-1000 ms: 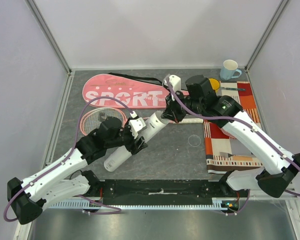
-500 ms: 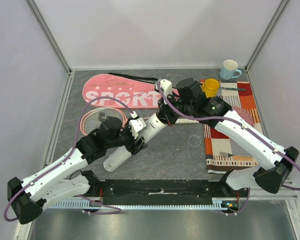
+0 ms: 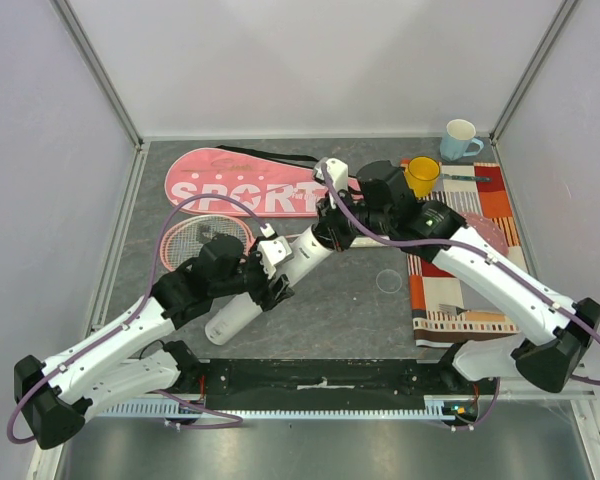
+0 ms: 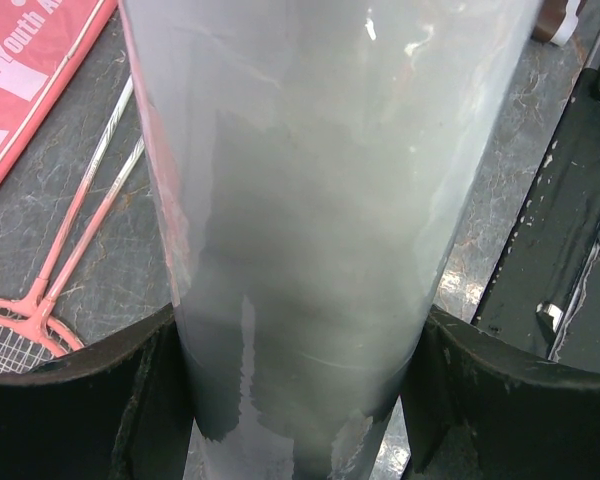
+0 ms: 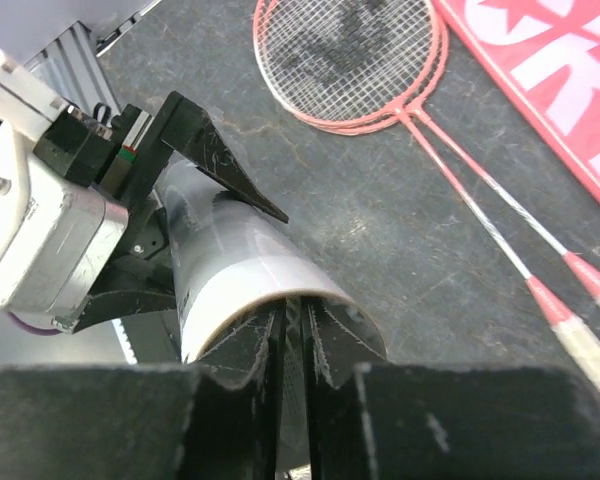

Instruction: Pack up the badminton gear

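Note:
The long white tube (image 3: 242, 308) lies slanted, its mouth raised toward the back right. My left gripper (image 3: 272, 275) is shut on its middle, and the tube (image 4: 320, 200) fills the span between that gripper's (image 4: 300, 335) black fingers. My right gripper (image 3: 330, 226) reaches into the tube's (image 5: 230, 270) open mouth. Its (image 5: 293, 325) fingers stand a narrow slit apart, with something pale and netted in the slit; whether it is gripped is unclear. Two pink rackets (image 3: 195, 235) (image 5: 350, 60) lie beside the pink "SPORT" bag (image 3: 245, 185) (image 5: 550, 60). No shuttlecock shows clearly.
A striped orange cloth (image 3: 460, 285) covers the table's right side. A yellow cup (image 3: 420, 175) and a pale blue cup (image 3: 460, 138) stand at the back right. A clear round lid (image 3: 388, 281) lies left of the cloth. A black rail (image 3: 320, 380) runs along the near edge.
My right gripper has moved slightly left and down at the tube's mouth, uncovering more of the yellow cup. My left gripper still holds the tube in the same place.

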Robot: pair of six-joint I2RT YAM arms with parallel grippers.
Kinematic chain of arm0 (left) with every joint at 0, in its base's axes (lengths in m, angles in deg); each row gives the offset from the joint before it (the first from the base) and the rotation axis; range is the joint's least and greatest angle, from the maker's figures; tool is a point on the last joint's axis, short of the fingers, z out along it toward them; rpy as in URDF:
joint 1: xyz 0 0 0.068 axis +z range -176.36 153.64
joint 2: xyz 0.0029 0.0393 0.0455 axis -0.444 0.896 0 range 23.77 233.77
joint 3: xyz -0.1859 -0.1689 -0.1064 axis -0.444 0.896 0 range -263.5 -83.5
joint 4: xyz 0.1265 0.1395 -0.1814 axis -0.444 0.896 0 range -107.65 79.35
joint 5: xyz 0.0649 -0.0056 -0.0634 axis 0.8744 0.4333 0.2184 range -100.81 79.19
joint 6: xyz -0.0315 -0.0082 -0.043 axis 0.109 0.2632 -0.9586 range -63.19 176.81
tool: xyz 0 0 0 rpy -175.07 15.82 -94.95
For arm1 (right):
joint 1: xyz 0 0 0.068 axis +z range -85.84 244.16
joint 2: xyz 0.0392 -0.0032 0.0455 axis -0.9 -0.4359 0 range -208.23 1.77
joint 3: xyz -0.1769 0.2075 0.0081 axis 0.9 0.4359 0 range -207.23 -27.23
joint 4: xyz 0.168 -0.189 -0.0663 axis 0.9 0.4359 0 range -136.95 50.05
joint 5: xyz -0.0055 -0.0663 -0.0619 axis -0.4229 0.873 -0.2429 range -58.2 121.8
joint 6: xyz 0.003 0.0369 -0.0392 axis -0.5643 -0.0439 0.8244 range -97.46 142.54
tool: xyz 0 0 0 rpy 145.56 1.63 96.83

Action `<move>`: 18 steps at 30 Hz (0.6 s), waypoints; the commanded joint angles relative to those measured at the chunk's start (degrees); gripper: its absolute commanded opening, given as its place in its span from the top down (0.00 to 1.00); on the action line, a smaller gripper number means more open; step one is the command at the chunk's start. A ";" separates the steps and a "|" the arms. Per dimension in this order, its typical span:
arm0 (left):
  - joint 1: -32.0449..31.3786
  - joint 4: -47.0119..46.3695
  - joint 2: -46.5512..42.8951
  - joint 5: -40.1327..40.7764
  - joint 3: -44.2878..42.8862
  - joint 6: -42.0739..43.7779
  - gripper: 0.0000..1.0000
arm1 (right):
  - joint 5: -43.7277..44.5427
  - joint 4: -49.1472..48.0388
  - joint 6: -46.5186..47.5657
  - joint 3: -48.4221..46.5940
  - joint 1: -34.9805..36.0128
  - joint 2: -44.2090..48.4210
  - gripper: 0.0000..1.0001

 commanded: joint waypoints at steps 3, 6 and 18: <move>-0.10 -3.72 -0.89 0.20 -1.68 0.70 0.84 | 13.23 5.85 1.96 -4.98 0.56 6.30 0.67; -0.10 -3.72 -0.98 0.55 -1.68 0.61 0.84 | 20.53 7.70 1.70 -6.12 0.47 10.16 0.50; -0.10 -3.72 -1.94 2.13 -1.68 0.34 0.85 | 41.33 8.06 -7.88 15.45 -12.08 19.85 0.31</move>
